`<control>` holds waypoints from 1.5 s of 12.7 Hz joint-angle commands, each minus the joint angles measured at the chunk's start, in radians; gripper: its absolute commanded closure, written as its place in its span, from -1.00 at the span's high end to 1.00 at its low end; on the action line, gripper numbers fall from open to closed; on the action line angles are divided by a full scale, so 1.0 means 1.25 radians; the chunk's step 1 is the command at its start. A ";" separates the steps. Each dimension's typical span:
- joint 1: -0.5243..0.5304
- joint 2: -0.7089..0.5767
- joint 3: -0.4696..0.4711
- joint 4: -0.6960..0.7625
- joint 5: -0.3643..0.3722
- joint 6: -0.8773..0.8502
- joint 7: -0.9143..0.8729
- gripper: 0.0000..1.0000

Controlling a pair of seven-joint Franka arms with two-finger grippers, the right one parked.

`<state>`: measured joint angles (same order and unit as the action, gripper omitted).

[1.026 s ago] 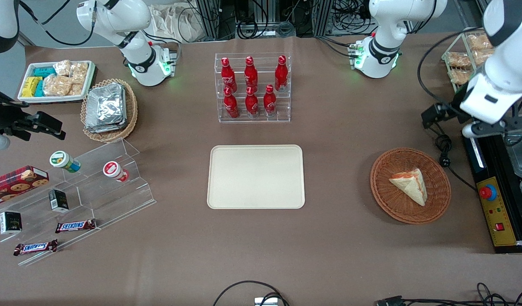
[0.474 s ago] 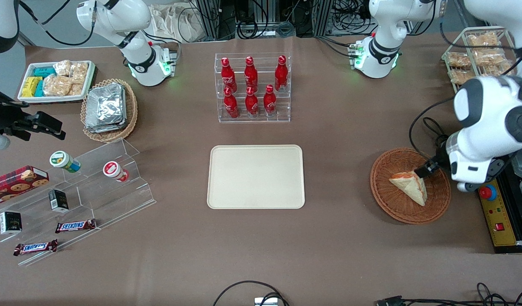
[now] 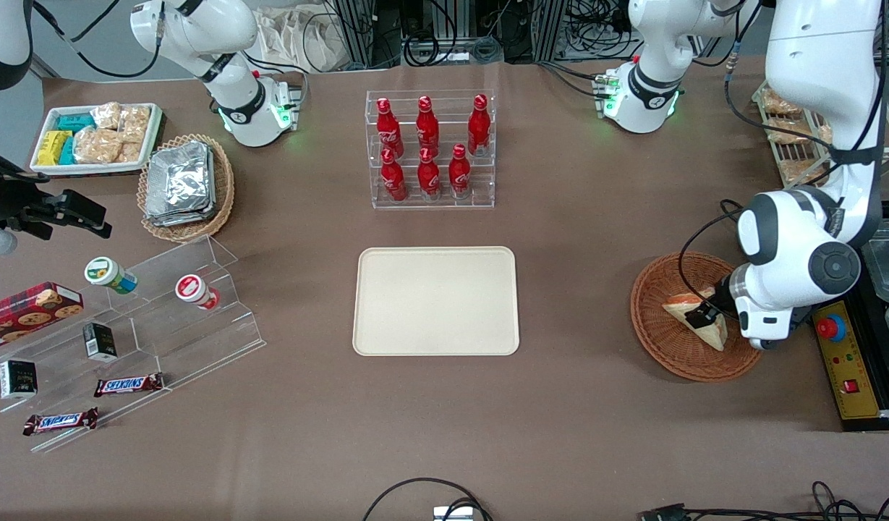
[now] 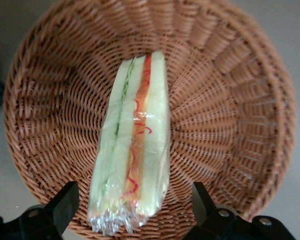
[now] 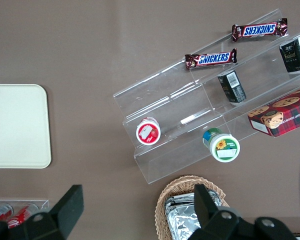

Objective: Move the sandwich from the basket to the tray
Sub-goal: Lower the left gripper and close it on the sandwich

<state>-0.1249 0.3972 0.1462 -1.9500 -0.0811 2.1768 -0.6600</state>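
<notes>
A large flat cream-beige rectangular tray [image 3: 436, 301] lies bare at the middle of the brown worktop, with a clear acrylic rack of red bottles [image 3: 430, 150] farther from the front camera, toward the worktop's edge where the arms are mounted. Toward the working arm's end sits the round reddish-brown wicker basket [image 3: 657, 340], holding the triangular white-bread sandwich [image 4: 135, 150] with orange-red and green filling, wrapped in clear film. The left arm's black two-finger gripper [image 4: 132, 202] hangs over the sandwich, fingers [image 4: 65, 202] spread wide on either side of it, clear of the wrap. A yellow control box [image 3: 845, 365] lies just beside the basket at that end's edge.
</notes>
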 commanded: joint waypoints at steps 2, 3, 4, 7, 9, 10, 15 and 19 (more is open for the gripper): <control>-0.012 0.010 0.011 -0.013 -0.010 0.038 -0.016 1.00; -0.012 0.021 0.011 -0.014 -0.010 0.044 -0.016 1.00; -0.012 0.023 0.011 -0.014 -0.010 0.047 -0.016 0.98; -0.012 0.037 0.011 -0.016 -0.009 0.045 -0.016 0.04; -0.013 0.037 0.011 -0.012 -0.005 0.040 -0.010 -0.87; -0.014 0.034 0.011 -0.010 0.001 0.037 -0.006 -0.98; -0.031 -0.057 0.009 0.020 0.022 -0.060 0.077 -1.00; -0.061 -0.158 -0.016 0.121 0.032 -0.191 0.271 -1.00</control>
<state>-0.1731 0.2555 0.1424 -1.8479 -0.0583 2.0261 -0.3865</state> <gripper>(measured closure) 0.718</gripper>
